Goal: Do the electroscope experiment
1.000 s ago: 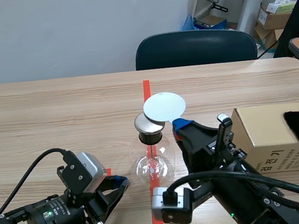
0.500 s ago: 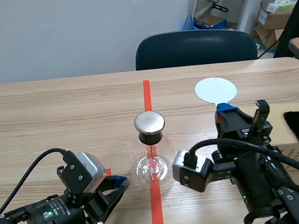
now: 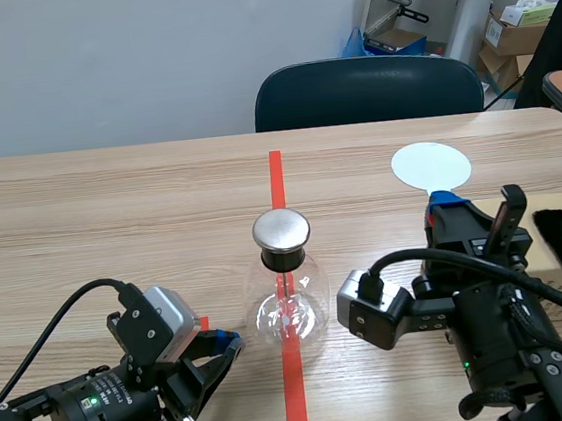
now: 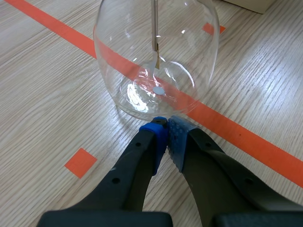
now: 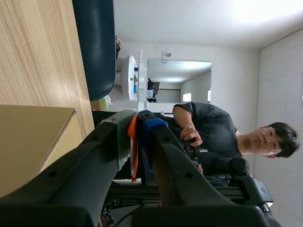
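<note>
Tabletop (image 3: 110,208): we see the glass electroscope flask (image 3: 289,305) upright at centre on the red line. Right jaws grasp the white disc (image 3: 431,167) by its stem, raised well right of the flask. Left jaws clenched on nothing, tips just near-left of the flask.

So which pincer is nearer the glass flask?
Left. The left pincer sits shut at the base of the glass flask; the right pincer holds the white disc raised, well off to its side.

Glass electroscope (image 3: 288,300) upright, white disc (image 3: 431,167) apparently raised
</note>
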